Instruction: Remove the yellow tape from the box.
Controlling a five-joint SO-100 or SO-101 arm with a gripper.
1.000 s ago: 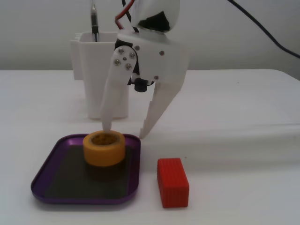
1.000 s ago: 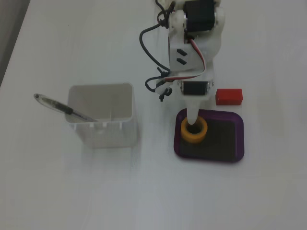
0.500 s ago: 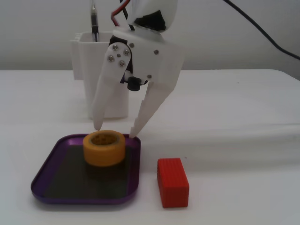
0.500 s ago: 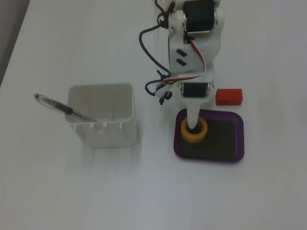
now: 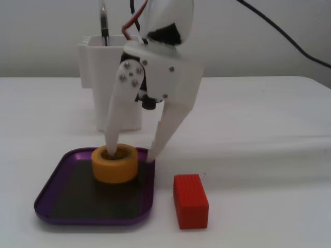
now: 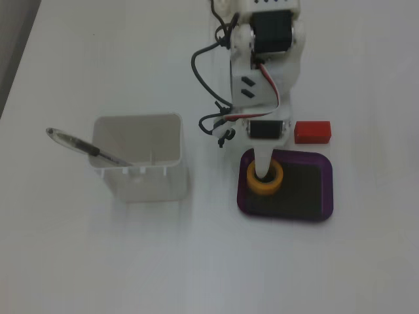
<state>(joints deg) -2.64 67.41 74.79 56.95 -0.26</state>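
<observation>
The yellow tape (image 5: 115, 168) lies flat in the back part of the purple box (image 5: 93, 219), which is a shallow tray with a dark bottom. My gripper (image 5: 131, 154) comes down from above and straddles the roll's wall. One finger (image 5: 113, 135) stands inside the hollow core. The other finger (image 5: 161, 139) is outside the roll by the tray's rim, with a small gap to the tape. The jaws are open. In the fixed view from above, the tape (image 6: 255, 185) sits at the left end of the box (image 6: 288, 218), and my gripper (image 6: 263, 163) reaches into the core.
A red ribbed block (image 5: 190, 200) lies on the table just right of the tray; it also shows in the fixed view from above (image 6: 312, 131). A tall white square container (image 6: 150, 180) holding a pen (image 6: 85, 148) stands behind the tray (image 5: 98, 77).
</observation>
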